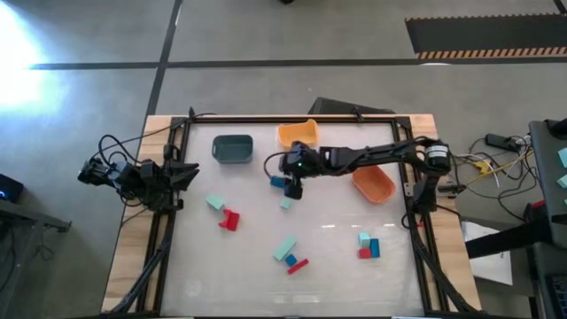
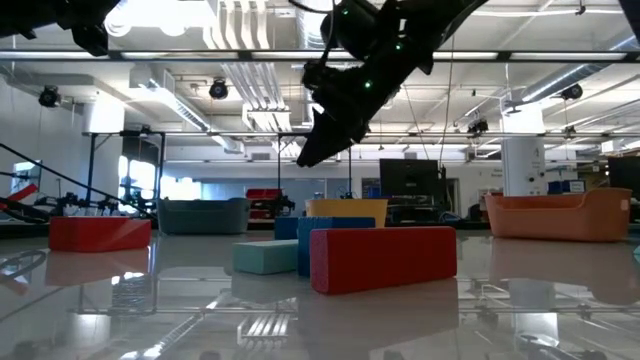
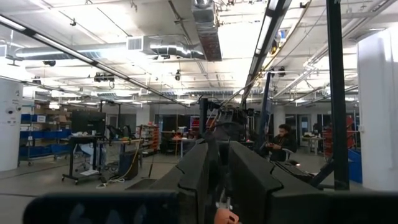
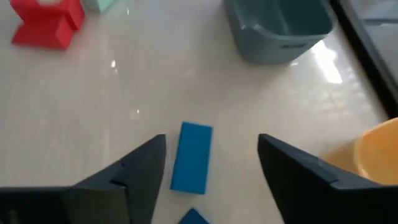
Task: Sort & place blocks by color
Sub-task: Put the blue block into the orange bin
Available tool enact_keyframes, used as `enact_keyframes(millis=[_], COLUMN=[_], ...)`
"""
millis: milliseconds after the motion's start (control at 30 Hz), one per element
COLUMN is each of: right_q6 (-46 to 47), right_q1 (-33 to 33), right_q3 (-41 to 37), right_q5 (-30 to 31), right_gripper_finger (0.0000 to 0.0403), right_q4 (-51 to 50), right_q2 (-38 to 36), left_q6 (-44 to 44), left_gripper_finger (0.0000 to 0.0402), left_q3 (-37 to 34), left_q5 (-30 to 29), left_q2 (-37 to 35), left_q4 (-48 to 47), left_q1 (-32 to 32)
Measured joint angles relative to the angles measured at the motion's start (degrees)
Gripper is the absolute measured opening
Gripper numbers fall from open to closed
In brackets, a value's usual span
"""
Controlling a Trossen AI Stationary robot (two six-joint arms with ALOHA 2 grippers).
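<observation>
flat blue block [image 4: 191, 157], lying loose

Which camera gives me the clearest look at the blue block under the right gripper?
Right wrist view: the blue block lies flat between the open right gripper. High view shows it partly hidden; the low and left wrist views don't clearly show it.

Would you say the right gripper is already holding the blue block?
No: in the right wrist view the right gripper is open, and the blue block lies on the table between its fingers, touching neither.
</observation>
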Motion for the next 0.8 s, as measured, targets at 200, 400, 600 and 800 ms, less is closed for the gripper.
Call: enact_keyframes(millis=[200,400,600,800], right_q6=[4.4,7.2,8.0,9.1], right_q1=[0.2,0.1,0.4,0.4], right_q3=[1.2,1.2,1.2,1.2], right_q5=[0.1,0.1,-0.3,-0.3], right_gripper_finger=[0.0272,0.0253,0.0238,0.0235], right_q4=[-0.4,-0.4,0.9,2.7], right_q2=[4.0,7.1,9.0,11.4], left_q6=[0.0,0.0,0.0,0.0], left_gripper_finger=[0.0049,0.0049,0.0049,0.0049], left_q3=[0.0,0.0,0.0,0.0], left_q5=[0.0,0.0,0.0,-0.2], left_q2=[0.0,0.0,0.0,0.0], left_q4=[0.0,0.0,0.0,0.0], left_q1=[0.0,0.0,0.0,0.0])
